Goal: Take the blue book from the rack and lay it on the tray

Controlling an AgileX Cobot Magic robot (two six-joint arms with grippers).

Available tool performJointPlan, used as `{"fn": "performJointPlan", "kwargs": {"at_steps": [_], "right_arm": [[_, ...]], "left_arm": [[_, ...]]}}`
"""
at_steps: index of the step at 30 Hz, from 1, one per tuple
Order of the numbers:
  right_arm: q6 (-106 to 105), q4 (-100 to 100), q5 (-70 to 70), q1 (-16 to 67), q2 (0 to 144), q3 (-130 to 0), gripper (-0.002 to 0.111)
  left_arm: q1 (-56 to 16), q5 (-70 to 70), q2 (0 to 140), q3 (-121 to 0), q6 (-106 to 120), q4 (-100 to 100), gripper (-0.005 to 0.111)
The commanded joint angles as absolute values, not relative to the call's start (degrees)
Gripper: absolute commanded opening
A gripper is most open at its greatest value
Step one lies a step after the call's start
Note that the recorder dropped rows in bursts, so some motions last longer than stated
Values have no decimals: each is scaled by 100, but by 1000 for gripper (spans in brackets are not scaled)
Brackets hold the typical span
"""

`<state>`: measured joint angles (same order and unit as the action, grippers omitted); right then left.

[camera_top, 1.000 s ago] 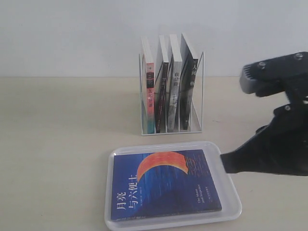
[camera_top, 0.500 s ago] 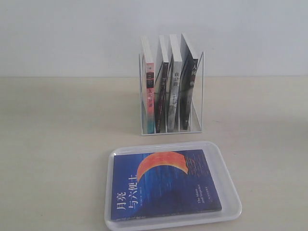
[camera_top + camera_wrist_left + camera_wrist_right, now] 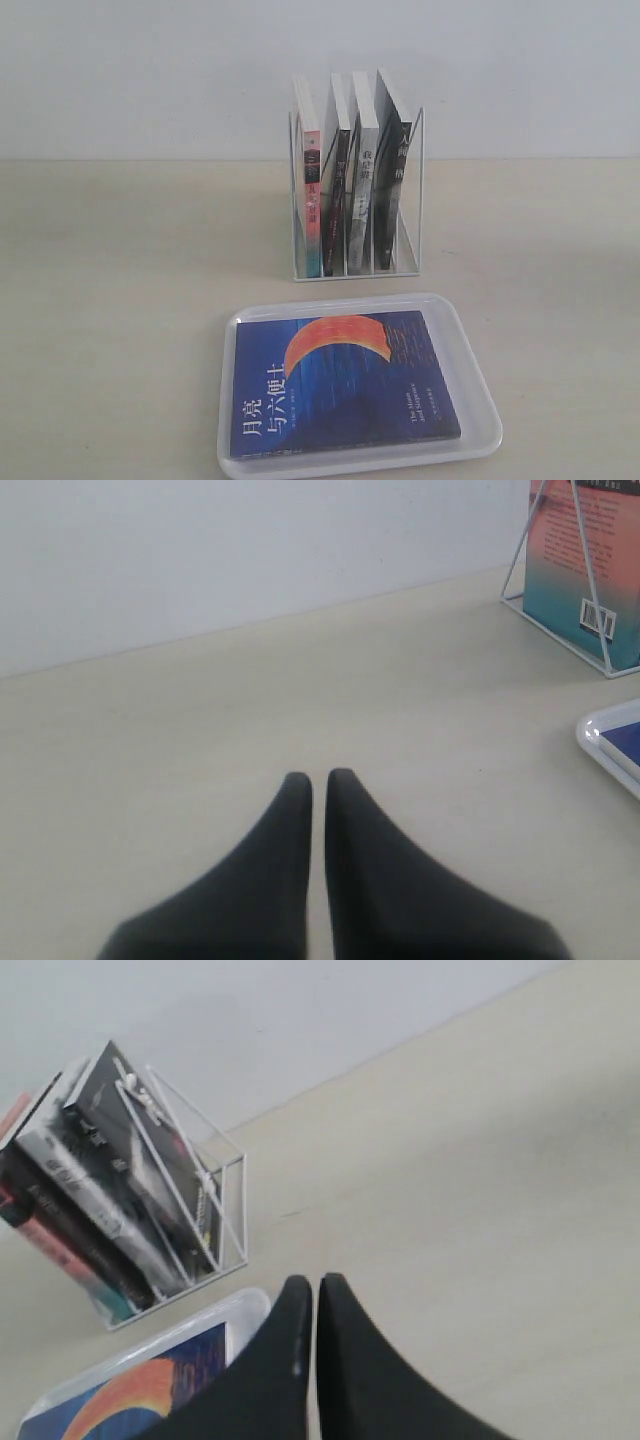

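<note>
The blue book (image 3: 340, 385) with its orange crescent lies flat, cover up, inside the white tray (image 3: 480, 385) at the front of the table. Behind it stands the white wire rack (image 3: 415, 190) holding several upright books. Neither arm shows in the exterior view. My left gripper (image 3: 318, 778) is shut and empty over bare table, well away from the rack (image 3: 585, 580) and the tray corner (image 3: 600, 742). My right gripper (image 3: 315, 1282) is shut and empty, hovering beside the tray (image 3: 235, 1312), where a part of the blue book (image 3: 150, 1390) shows.
In the rack, a pink-and-teal-spined book (image 3: 312, 200) stands leftmost, with black-spined books (image 3: 385, 190) to its right. A pale wall closes off the back of the beige table (image 3: 120, 300).
One second ago the right arm was at the right edge of the exterior view beside the tray; it has withdrawn out of that view. The book, tray and rack have not moved.
</note>
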<state>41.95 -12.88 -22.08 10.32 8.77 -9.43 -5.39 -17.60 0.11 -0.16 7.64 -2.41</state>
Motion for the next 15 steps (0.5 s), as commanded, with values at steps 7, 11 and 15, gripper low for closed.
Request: {"fn": "performJointPlan", "kwargs": {"at_steps": [7,11,15], "right_arm": [[678,1843,-2848,-1215,0,-903,1],[-51,2734,-2846,-1278,0,-900,1],[-1256,4034,-2686,-1278,0,-900,1]], "left_arm": [[-590,-1681,0,0,706,-193,5],[-590,-1681,0,0,706,-193,5],[-590,-1681,0,0,706,-193,5]]}}
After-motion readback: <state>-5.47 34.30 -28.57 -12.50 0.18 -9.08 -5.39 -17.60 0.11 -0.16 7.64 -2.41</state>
